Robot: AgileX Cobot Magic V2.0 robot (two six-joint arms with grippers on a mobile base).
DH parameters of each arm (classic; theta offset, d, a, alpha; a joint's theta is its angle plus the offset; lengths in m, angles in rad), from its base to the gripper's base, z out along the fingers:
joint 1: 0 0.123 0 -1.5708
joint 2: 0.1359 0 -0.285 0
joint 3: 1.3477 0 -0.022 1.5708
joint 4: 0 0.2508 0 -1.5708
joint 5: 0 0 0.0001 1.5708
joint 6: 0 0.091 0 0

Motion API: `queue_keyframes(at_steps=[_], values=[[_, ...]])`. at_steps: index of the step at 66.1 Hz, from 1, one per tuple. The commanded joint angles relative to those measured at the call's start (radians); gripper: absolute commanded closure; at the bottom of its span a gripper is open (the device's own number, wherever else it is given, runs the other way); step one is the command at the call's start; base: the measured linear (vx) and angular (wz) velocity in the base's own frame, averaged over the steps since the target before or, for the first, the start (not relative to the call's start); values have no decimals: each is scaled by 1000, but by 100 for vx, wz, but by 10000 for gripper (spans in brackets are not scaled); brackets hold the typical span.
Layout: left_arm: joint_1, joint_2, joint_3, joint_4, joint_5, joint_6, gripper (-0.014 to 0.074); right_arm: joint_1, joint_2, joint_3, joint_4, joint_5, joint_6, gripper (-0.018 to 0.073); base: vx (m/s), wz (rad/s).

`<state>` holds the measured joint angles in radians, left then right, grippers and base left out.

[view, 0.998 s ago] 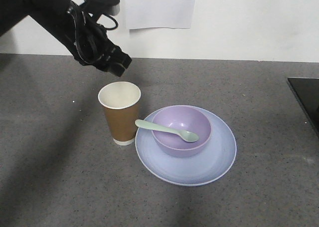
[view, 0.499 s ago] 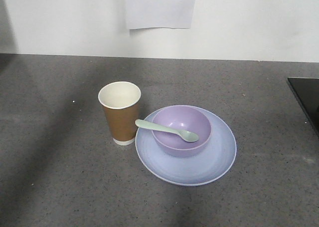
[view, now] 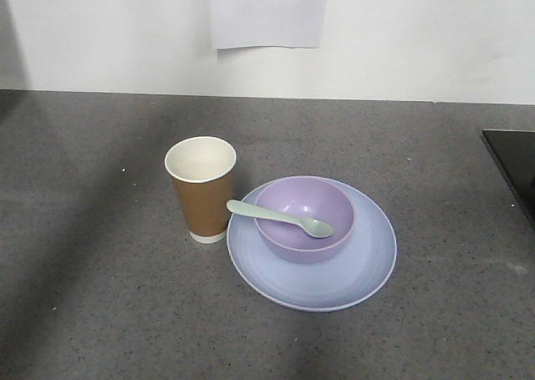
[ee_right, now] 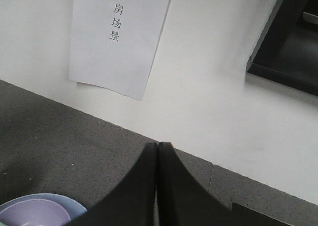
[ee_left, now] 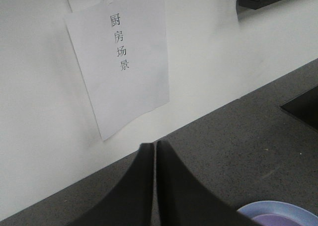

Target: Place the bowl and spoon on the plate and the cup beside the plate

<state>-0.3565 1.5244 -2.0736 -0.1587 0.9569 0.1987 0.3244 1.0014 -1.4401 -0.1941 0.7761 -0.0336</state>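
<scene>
From the front, the counter (view: 100, 296) is grey and speckled, and the plate (view: 351, 276) lies flat on it near the middle. The bowl (view: 303, 221) sits upright on the plate, toward its back. The spoon (view: 280, 218) lies across the bowl, head inside against the right wall, handle sticking out over the left rim above the plate. The cup (view: 201, 188) stands upright just left of the plate, touching or nearly touching its edge; I cannot tell which. A white sheet of paper (view: 267, 12) hangs on the wall behind, and a black surface (view: 514, 167) shows at the right edge. No arm is in this view. From the left wrist, the left gripper (ee_left: 155, 149) has its two dark fingers pressed together, nothing between them, raised above the counter and facing the wall, where the paper (ee_left: 124, 57) carries printed characters; a slice of the plate (ee_left: 278, 208) and bowl (ee_left: 283, 220) shows at the bottom right. From the right wrist, the right gripper (ee_right: 158, 147) is likewise clenched on nothing, with the paper (ee_right: 117, 37) ahead and the plate (ee_right: 59, 200) and bowl (ee_right: 35, 213) at the bottom left.
</scene>
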Motion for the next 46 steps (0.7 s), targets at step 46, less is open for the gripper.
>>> queue_keyframes(at_steps=[46], values=[[-6,-624,716,227,-443,-137,603,-1,-4,-25,-15,-76,-7,566,0,0]])
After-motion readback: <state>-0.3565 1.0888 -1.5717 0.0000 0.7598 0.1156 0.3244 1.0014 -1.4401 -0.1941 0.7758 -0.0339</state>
